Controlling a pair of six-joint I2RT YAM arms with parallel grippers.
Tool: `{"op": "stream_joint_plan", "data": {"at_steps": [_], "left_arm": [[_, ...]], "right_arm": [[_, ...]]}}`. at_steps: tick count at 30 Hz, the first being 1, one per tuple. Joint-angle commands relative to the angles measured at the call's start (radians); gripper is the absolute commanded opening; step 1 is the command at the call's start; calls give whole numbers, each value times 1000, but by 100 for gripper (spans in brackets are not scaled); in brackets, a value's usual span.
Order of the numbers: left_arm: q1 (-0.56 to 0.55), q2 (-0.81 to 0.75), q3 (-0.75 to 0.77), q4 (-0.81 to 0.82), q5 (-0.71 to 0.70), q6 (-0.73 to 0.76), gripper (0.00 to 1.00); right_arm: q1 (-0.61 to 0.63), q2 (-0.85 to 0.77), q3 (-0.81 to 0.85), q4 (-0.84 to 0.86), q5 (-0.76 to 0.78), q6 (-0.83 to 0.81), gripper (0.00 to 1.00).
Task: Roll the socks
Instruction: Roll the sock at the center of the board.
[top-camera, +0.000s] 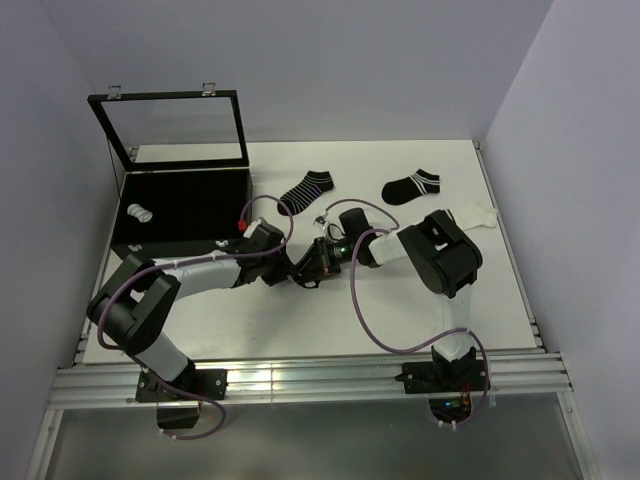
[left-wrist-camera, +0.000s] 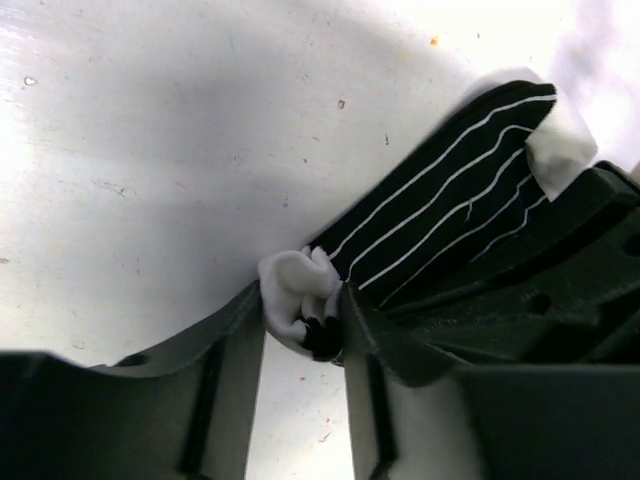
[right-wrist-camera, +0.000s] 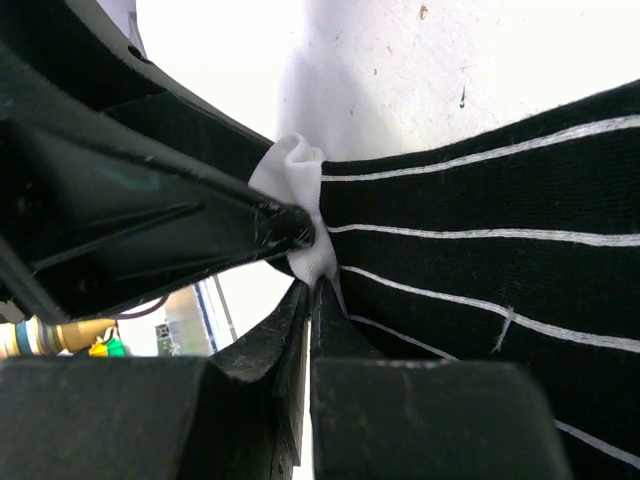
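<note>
Both pinch the black striped sock (left-wrist-camera: 440, 200): left gripper (left-wrist-camera: 300, 315) clamps its white end, right gripper (right-wrist-camera: 312, 300) seemingly the same end, likely starting the roll, right of the box (top-camera: 180, 205).

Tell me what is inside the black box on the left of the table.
One rolled sock bundle, white with dark stripes, lies by the box's left wall. Nothing else shows on the black floor; the near wall may hide a strip behind it.
</note>
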Motion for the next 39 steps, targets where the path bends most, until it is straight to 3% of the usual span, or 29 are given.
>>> {"op": "stream_joint_plan", "data": {"at_steps": [1,5,10,15,22,28,39], "left_arm": [[-5,40,16,-75,-24,11,40],[-5,62,33,-100,-10,22,22],[-5,79,74,-142,-10,51,5],[-5,90,105,-184,-4,72,2],[-3,105,137,-202,18,92,2],[-3,110,162,-215,29,106,2],[-5,114,162,-205,53,105,2]], "right_arm": [[3,36,-56,-48,119,-50,0],[5,-30,-92,-27,170,-85,2],[23,-168,-140,-13,270,-134,23],[80,-335,-198,-4,450,-222,38],[255,-496,-269,44,777,-404,48],[358,-461,-263,90,960,-481,50],[483,-349,-214,119,1161,-532,49]]}}
